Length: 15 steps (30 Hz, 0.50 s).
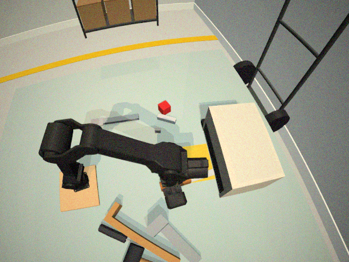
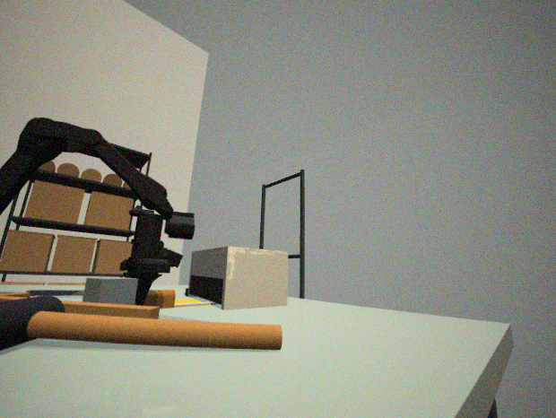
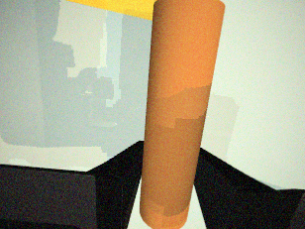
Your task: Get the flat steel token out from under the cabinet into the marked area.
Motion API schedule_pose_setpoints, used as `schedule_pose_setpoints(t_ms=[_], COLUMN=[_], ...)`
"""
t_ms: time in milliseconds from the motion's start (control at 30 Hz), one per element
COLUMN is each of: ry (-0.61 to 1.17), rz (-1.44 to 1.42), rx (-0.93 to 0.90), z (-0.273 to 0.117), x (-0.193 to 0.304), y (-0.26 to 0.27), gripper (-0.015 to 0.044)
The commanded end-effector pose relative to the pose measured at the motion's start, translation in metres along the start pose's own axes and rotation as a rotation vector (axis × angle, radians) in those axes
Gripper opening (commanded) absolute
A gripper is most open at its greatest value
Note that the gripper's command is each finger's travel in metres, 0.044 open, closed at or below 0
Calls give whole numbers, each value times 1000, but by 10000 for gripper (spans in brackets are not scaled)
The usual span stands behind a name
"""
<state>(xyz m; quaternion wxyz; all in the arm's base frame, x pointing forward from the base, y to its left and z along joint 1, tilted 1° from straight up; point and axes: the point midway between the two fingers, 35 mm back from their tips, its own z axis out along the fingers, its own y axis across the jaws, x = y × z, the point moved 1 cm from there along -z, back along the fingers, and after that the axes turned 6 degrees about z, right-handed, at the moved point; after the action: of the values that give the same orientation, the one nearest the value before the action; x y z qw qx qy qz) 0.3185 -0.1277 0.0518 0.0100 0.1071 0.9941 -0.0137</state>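
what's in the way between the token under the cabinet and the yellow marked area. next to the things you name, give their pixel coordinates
Nothing visible stands between the front of the cabinet (image 1: 245, 140) (image 2: 256, 278) and the yellow marked area (image 1: 197, 150) (image 2: 191, 300), though the arm hides part of that area from above. The token itself isn't discernible, so anything beside it under there can't be told.
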Motion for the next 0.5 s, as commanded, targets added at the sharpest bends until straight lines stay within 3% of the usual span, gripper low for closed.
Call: schedule_pose_setpoints(t_ms=[0,467], ry=[0,1], rz=[-6,-6], rx=[-3,-3], z=[1,1], x=[5,20], y=[0,-2], gripper=[0,0])
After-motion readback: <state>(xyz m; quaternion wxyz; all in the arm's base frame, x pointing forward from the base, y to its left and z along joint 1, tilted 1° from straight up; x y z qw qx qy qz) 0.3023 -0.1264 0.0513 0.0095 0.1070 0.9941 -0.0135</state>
